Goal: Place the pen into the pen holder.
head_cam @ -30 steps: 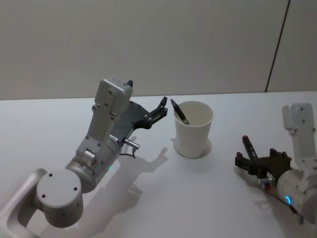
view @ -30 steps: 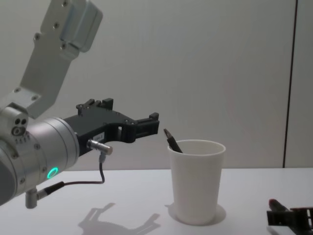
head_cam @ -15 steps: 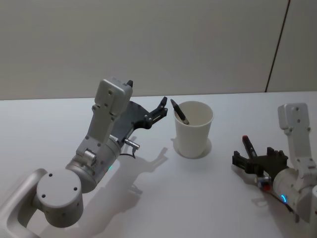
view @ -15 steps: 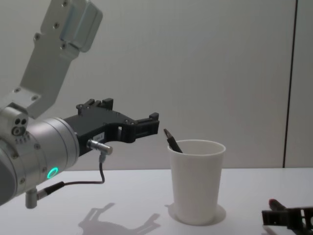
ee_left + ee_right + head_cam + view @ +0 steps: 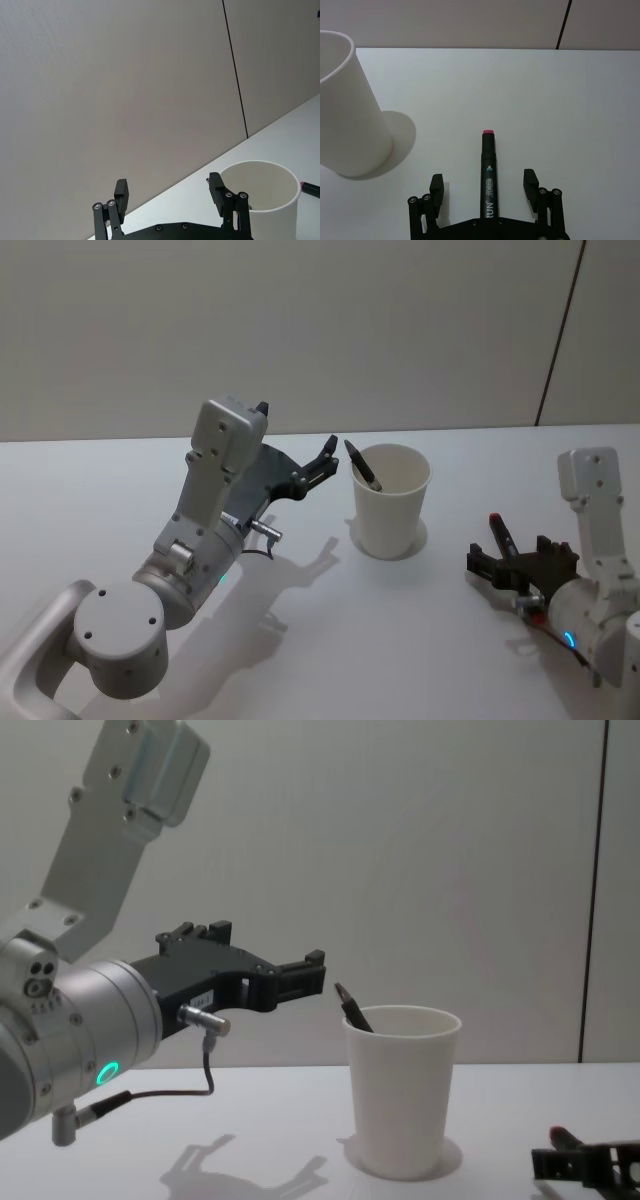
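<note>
The pen holder is a white paper cup standing upright at mid table. A dark pen leans inside it against the left rim, and its tip sticks out above the rim. My left gripper hovers open just left of the rim, with nothing between its fingers. A second pen, black with a red cap, lies flat on the table right of the cup. My right gripper is low and open, with one finger on each side of that pen's body.
The white table meets a plain wall behind. A dark vertical seam runs down the wall at the right. The left arm's silver body stands over the table's left half. Bare table lies between cup and right gripper.
My right gripper has slid a little to the left and toward the cup, across the red-capped pen. The left arm, the cup and the pen inside it have not moved.
</note>
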### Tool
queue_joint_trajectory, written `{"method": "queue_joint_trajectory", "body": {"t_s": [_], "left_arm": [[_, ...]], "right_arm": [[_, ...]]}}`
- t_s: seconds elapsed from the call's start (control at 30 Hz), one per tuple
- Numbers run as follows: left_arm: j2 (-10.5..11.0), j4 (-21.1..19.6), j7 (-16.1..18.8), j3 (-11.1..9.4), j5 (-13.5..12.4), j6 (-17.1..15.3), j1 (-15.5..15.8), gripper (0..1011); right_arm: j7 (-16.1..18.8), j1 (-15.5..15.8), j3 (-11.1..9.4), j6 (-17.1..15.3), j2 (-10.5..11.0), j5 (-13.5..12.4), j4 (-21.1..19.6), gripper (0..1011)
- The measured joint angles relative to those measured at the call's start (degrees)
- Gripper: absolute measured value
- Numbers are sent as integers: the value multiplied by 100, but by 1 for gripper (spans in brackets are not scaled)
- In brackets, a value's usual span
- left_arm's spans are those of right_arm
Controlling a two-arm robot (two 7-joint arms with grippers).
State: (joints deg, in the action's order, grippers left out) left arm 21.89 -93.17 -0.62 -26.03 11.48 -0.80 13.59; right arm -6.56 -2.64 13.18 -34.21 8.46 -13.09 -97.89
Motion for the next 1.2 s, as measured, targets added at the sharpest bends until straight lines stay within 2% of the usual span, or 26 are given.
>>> {"method": "queue_joint_trajectory", "body": {"t_s": [0.73,0.97,1.1,1.2], "left_arm": [[0,0,0,0,0,0,0,1001],[0,0,0,0,0,0,0,1001],[0,0,0,0,0,0,0,1001],[0,0,0,0,0,0,0,1001]], "right_arm": [[30,25,-36,-24,-14,-8,5,993],[34,28,-40,-32,-18,-12,5,862],[37,30,-43,-35,-20,-15,5,712],[38,32,-44,-37,-21,-16,5,653]]}}
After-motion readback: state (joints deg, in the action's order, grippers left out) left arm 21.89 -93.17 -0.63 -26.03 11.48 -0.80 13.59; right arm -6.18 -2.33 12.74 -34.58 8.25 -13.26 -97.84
